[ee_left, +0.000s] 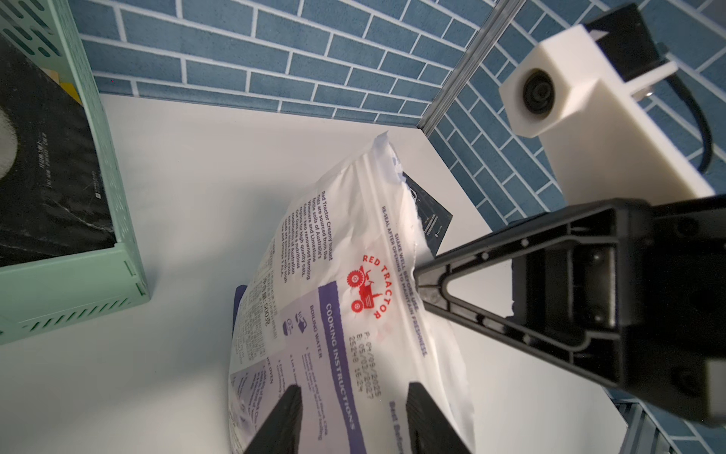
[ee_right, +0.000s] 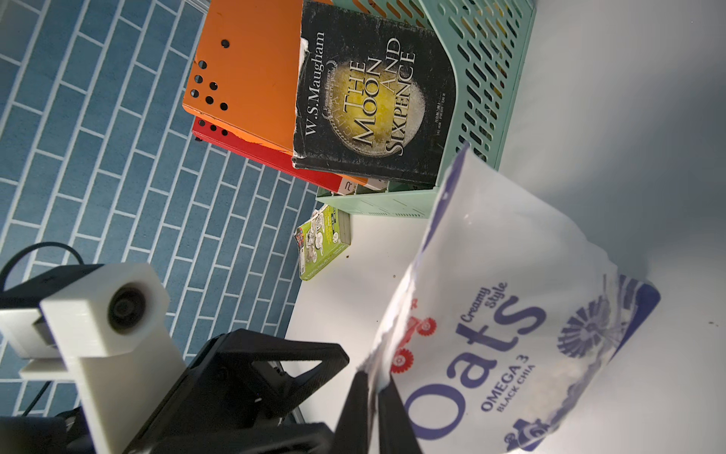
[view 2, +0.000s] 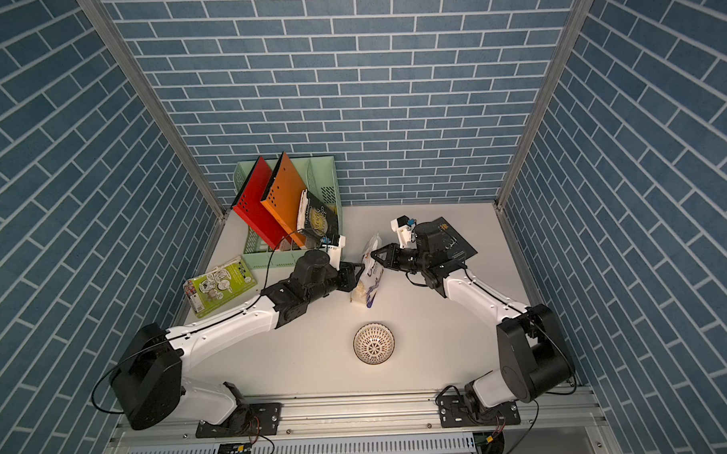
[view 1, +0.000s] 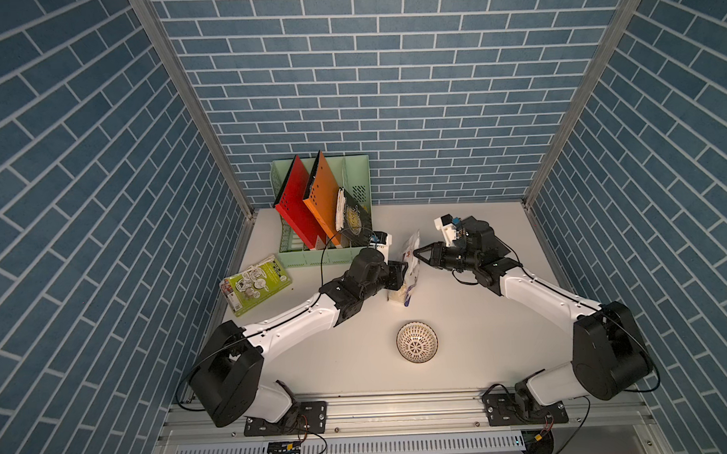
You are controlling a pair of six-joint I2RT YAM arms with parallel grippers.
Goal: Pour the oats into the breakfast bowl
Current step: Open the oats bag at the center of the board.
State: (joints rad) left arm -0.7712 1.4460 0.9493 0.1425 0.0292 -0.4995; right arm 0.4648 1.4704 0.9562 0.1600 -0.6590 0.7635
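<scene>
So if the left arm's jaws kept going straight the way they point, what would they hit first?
The oats pouch. The left gripper points at its printed back, just ahead in the left wrist view; whether it already touches is unclear. The right gripper pinches the pouch's torn top edge.

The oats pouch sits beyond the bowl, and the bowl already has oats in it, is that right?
No. The bowl is empty: both top views show its patterned inside bare. The oats pouch does sit beyond it.
</scene>
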